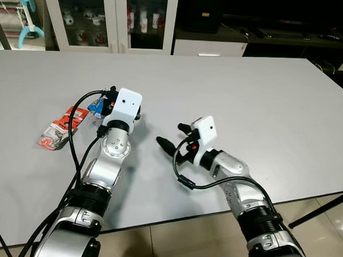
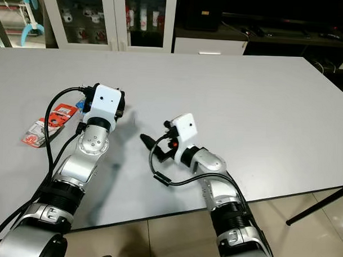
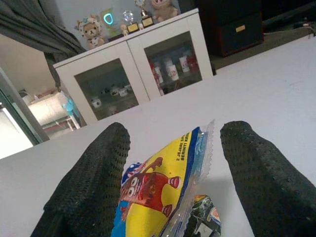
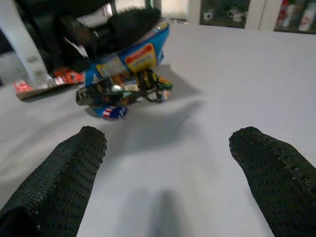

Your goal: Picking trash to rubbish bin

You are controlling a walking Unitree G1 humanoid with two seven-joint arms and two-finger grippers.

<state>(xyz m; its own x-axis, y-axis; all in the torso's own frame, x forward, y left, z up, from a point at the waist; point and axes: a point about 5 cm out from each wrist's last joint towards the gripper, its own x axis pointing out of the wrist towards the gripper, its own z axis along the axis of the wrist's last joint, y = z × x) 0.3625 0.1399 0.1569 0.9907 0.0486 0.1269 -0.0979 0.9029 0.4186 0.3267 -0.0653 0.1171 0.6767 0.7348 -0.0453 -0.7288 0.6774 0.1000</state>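
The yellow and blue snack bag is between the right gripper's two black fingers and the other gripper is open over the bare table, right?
Almost. The yellow and blue snack bag sits between the left gripper's fingers, not the right's; the left wrist view shows this. The right gripper is the one open over the bare table.

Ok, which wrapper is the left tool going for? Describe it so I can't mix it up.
On the grey table, look just ahead of the left tool, whose fingers are open on either side of it. It is the yellow-and-blue snack packet with a red cartoon figure, lying over a dark crumpled wrapper; the red-and-white wrapper lies apart, further to the robot's left.
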